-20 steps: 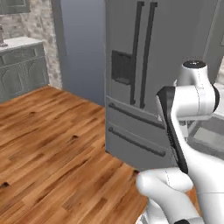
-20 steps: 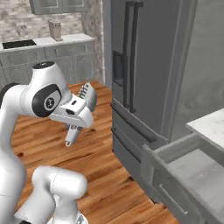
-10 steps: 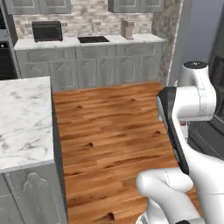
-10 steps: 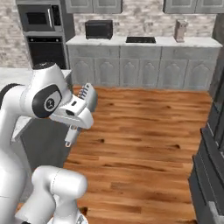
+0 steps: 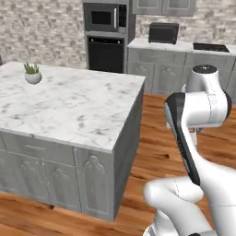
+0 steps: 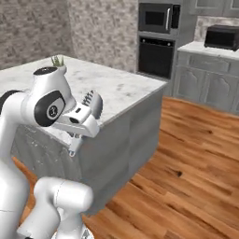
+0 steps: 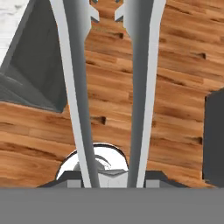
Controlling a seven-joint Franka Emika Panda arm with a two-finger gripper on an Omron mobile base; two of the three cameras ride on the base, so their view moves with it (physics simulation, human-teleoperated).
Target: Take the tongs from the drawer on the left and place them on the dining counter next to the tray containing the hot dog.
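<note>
Gripping the slim silvery-grey metal tongs (image 7: 109,83), the two-finger gripper (image 7: 110,177) had its jaws closed on the joined end, so that the two long narrow arms ran straight out from the hand and ended in small toothed tips. In the hand view the tongs hung over the brown wooden plank floor (image 7: 175,100), with a grey cabinet corner showing just beside them. In the right base view the gripper (image 6: 74,144) sat tucked close under the white arm's wrist, just beside the near grey side of the long white marble dining counter (image 6: 119,88) and lower than its top.

Judged from this, the carry was under way and the placing was not yet begun. The grey-veined marble top (image 5: 73,101) held a small potted plant in a white bowl (image 5: 32,73) towards its far end; neither a tray nor a hot dog could be seen on the part in view, so the base probably needed to drive further along the counter before any release. To do the step well, the hand would have to rise above the counter edge first, since the long arms could catch on it, and the grip should be held firm meanwhile. Beyond the counter stood a dark built-in wall oven (image 5: 107,53).
</note>
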